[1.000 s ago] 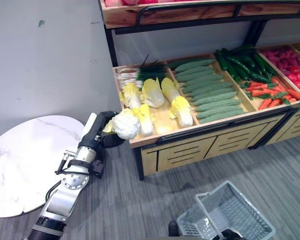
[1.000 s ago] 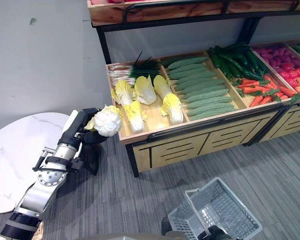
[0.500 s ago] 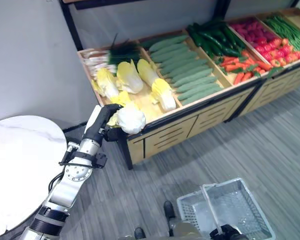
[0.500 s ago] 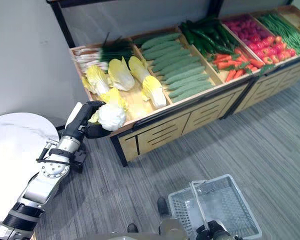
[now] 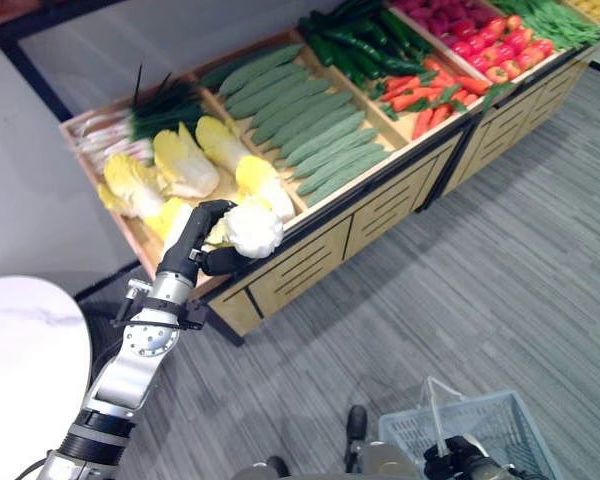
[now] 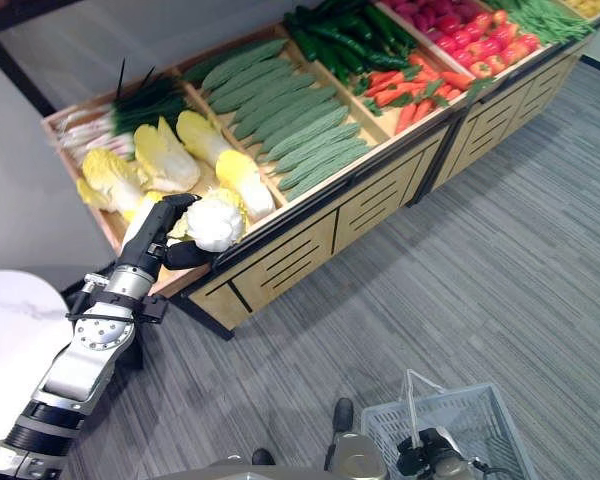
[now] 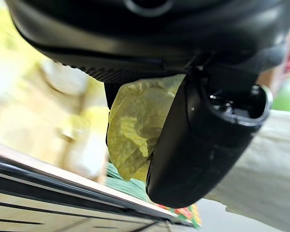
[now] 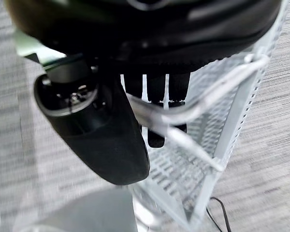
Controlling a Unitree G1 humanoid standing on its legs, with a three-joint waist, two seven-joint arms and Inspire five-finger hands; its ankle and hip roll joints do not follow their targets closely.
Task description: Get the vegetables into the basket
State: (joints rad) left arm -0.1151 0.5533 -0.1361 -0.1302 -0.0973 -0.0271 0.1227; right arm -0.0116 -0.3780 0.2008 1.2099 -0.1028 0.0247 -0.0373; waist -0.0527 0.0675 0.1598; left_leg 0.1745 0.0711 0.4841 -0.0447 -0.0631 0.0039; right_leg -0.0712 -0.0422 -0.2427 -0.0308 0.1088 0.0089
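Fingers of the left hand [image 5: 198,240] curl around a napa cabbage [image 5: 248,226]; right hand [image 8: 135,87] fingers grasp the wire basket's [image 6: 485,425] handle [image 8: 203,94]

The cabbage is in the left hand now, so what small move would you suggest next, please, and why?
Probably swing the left hand with the cabbage away from the shelf toward the basket, whose handle the right hand holds near the floor, well apart.

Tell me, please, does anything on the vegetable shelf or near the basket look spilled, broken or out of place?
Nothing stands out. The vegetables lie sorted in their shelf compartments. The one cabbage off the display is gripped by the left hand, and the right hand holds the basket by its handle.
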